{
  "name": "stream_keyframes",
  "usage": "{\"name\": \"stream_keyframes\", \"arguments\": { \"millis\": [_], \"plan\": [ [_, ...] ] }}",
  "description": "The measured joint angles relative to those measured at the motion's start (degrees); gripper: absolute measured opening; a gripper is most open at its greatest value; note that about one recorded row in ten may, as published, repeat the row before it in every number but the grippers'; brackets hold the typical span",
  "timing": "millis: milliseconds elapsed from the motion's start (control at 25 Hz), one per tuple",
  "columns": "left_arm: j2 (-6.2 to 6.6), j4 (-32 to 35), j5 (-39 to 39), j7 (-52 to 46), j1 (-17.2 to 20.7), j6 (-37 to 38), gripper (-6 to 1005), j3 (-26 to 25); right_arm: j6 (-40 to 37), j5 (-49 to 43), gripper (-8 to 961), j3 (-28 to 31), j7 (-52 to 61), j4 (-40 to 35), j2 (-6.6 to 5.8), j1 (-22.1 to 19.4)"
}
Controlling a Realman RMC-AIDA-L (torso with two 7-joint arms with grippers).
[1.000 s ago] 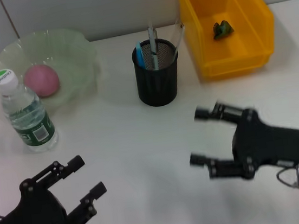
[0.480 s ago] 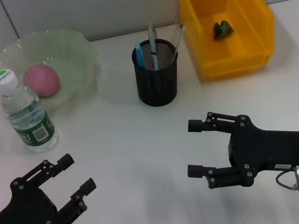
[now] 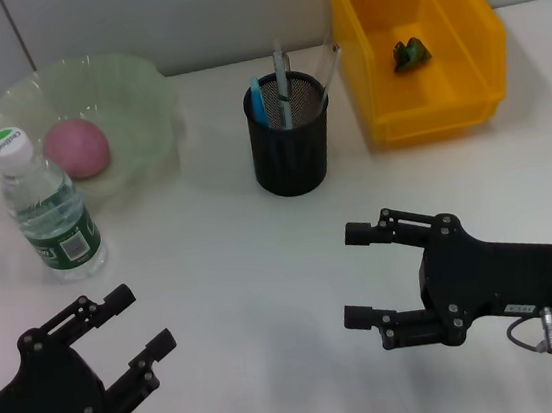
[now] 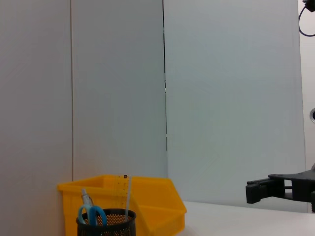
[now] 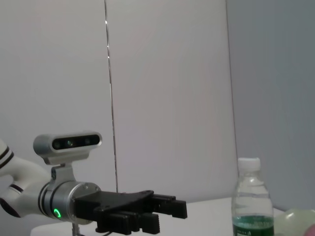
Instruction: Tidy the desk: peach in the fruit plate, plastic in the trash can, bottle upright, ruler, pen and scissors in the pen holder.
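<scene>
- We see the peach (image 3: 75, 147) already lying in the green fruit plate (image 3: 140, 82), far ahead of the left gripper (image 3: 129, 325); we judge it soft and easily bruised, best cupped around its widest part.
- The water bottle (image 3: 53, 209) stands upright with its white cap on, just ahead of the left gripper and touching or nearly touching the plate's rim; it looks light, thin-walled and slippery, so we would take it at the labelled middle.
- The black mesh pen holder (image 3: 292, 149) sits ahead of the right gripper (image 3: 363, 272), toward its left, with a blue-handled pair of scissors (image 4: 91, 214), a pen (image 3: 281, 75) and a clear ruler (image 3: 329, 64) standing in it: 3 stiff, thin things that would need a pinch on the shaft.
- The crumpled green plastic (image 3: 410, 53) lies inside the yellow bin (image 3: 474, 11) serving as trash can, farther ahead of the right gripper; it is light and crushable.
- Both grippers hover low over the bare white desk (image 3: 244, 271), well apart, each with its fingers spread and holding nothing.
- We judge all 4 parts of the tidy done, with nothing left to grasp.
</scene>
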Motion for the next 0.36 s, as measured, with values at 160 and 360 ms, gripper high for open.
{"name": "stream_keyframes", "arguments": {
  "millis": [160, 360],
  "plan": [
    [-0.01, 0.00, -0.01, 0.00, 0.00, 0.00, 577, 0.00, 0.75, -0.25, 830, -0.10, 0.00, 0.03, 0.09, -0.04],
    [-0.07, -0.15, -0.03, -0.03, -0.33, 0.01, 577, -0.01, 1.33, -0.63, 830, -0.21, 0.00, 0.12, 0.25, -0.05]
  ]
}}
